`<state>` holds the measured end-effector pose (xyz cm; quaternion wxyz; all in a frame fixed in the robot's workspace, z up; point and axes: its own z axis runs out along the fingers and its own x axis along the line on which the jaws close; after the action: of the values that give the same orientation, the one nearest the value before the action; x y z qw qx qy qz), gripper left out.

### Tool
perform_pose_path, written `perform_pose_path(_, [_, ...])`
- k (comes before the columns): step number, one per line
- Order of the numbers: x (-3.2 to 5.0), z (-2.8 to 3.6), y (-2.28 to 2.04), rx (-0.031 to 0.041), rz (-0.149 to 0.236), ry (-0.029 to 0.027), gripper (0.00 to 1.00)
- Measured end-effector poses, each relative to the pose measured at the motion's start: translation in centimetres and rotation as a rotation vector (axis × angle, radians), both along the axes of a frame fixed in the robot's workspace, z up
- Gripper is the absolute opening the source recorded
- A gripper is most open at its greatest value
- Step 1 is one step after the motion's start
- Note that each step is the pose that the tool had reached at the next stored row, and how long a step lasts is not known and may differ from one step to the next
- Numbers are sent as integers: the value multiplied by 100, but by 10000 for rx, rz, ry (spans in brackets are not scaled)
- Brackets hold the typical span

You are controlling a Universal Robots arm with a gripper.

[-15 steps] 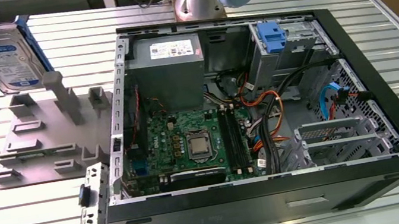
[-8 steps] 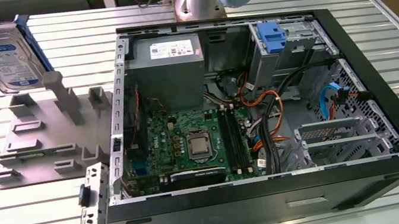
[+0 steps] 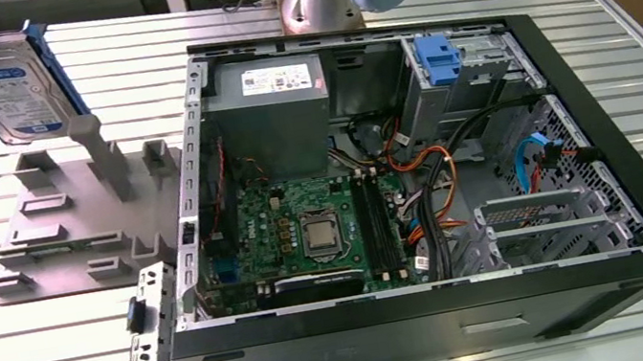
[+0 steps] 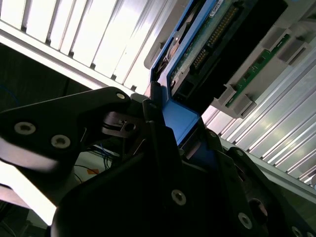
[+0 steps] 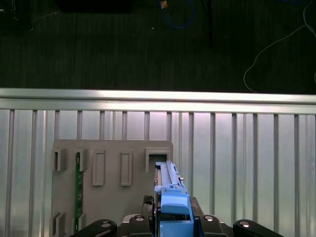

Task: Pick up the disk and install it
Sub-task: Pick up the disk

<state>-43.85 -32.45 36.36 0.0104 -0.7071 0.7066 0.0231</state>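
One disk (image 3: 13, 89) is held upright over the grey fixture (image 3: 57, 222) at the exterior view's left, pinched by the hand (image 4: 180, 128) at its blue end tab (image 5: 174, 205). It is judged stiff, weighty and shock-sensitive.

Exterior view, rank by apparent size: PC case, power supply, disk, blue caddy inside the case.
1. PC case
2-3. power supply and disk: they look alike. The disk is raised and possibly nearer the camera, so I'm not ranking them.
4. blue caddy
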Motion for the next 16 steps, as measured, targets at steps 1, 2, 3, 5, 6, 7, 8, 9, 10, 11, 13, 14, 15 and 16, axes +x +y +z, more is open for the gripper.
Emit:
perform_pose_path(1, [0,0,0,0,0,0,36])
perform_pose_path(2, [0,0,0,0,0,0,36])
perform_pose_path(3, [0,1,0,0,1,0,36])
perform_pose_path(5, [-1,7,0,-1,0,2,36])
perform_pose_path(6, [-1,14,0,-1,-1,3,36])
perform_pose_path(7, [0,20,0,0,0,1,36])
perform_pose_path(8, [0,30,0,-1,0,1,36])
perform_pose_path(9, [-1,40,0,0,0,0,36])
perform_pose_path(10, [0,50,0,1,0,-1,36])
perform_pose_path(11, [0,60,0,0,0,-1,36])
perform_pose_path(13, [0,86,0,0,0,-1,36])
perform_pose_path(14, [0,102,0,0,0,0,36])
perform_pose_path(15, [0,119,0,0,0,0,36])
perform_pose_path(16, [0,135,0,0,0,1,36])
